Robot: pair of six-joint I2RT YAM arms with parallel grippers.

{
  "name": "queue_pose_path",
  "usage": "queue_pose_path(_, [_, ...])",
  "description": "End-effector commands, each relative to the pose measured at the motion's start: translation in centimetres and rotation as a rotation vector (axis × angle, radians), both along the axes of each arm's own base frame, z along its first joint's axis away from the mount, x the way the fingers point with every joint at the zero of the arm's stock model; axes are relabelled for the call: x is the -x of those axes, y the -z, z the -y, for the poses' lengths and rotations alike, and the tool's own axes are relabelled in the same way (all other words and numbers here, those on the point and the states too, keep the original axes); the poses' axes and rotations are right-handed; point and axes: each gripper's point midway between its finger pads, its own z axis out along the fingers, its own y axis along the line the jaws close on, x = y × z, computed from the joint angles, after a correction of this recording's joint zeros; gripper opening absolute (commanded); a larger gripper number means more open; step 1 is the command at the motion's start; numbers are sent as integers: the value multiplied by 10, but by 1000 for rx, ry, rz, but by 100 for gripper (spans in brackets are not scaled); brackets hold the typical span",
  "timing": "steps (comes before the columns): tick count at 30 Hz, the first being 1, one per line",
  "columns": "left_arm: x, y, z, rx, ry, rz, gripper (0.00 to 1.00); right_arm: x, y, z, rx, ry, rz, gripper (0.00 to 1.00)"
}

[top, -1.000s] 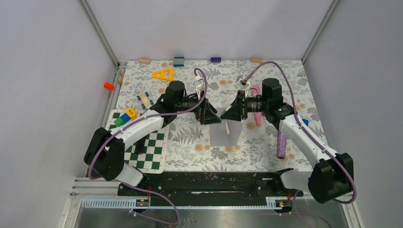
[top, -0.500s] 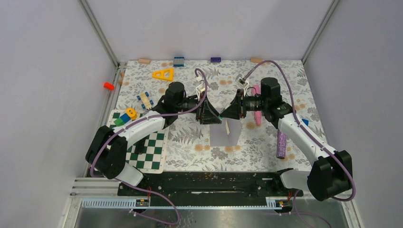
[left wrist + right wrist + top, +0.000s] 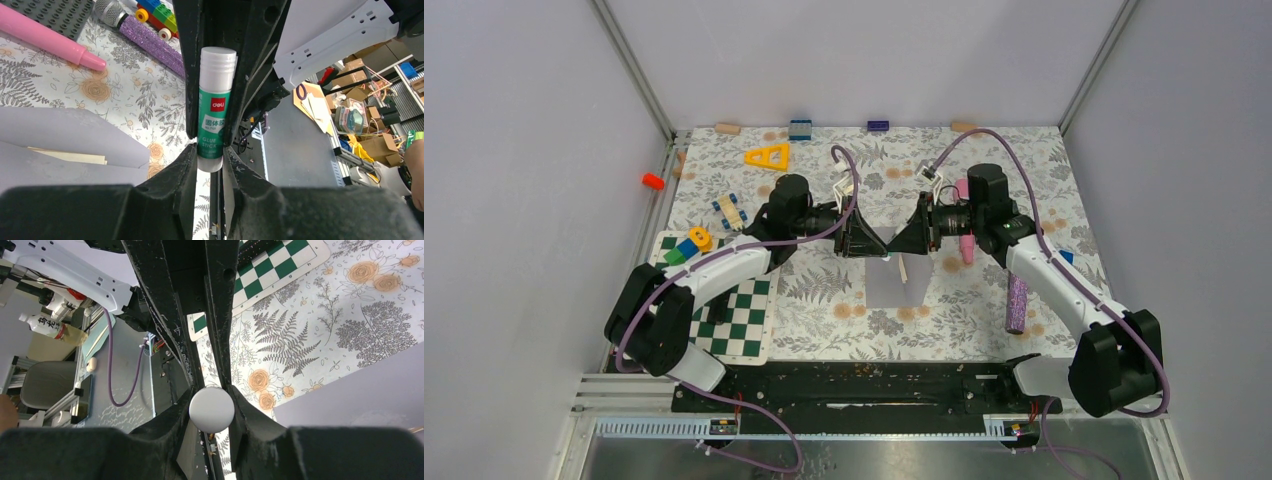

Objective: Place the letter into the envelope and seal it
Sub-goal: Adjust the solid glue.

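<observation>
— Where is the tan, aged parchment letter [image 3: 67, 156] to be found?
— It is tucked inside the flat grey paper envelope [image 3: 60, 127]. Only a thin pale edge is seen between two grey layers. Whether the flap is stuck down cannot be told. The envelope is laid flat on the floral-patterned bench [image 3: 824, 290], just below the spot where the two arms meet.
— What is held by the left claw [image 3: 210, 150]?
— A white-capped, green-labelled glue stick [image 3: 214, 115] is pinched at its lower end, with both fingers pressed against it.
— And the right claw [image 3: 211, 397]?
— It is closed on the same stick, nearer the cap, so the stick is gripped from both sides above the bench. In the right wrist view only the stick's round white end is shown, wedged between the fingers.
— What else is noted nearby?
— A pink marker [image 3: 45, 42] and a purple glittered microphone [image 3: 145, 40] are laid beyond the envelope. A green-and-white chequered board [image 3: 739, 320] is set beside the left arm.
</observation>
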Motion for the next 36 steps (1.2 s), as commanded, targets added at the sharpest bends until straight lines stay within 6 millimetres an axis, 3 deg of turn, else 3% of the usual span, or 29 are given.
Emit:
queue_pose_path(1, [11, -15, 2, 52, 66, 52, 14, -10, -18, -3, -11, 17, 74, 7])
queue_pose_path(6, [9, -13, 4, 50, 60, 46, 8, -13, -28, -6, -57, 36, 63, 9])
queue_pose_path(17, [8, -13, 7, 57, 55, 24, 1, -20, -28, -15, -84, 102, 33, 9])
queue_pose_path(36, [0, -13, 10, 70, 10, -13, 7, -26, -34, -28, -123, 241, 14, 11])
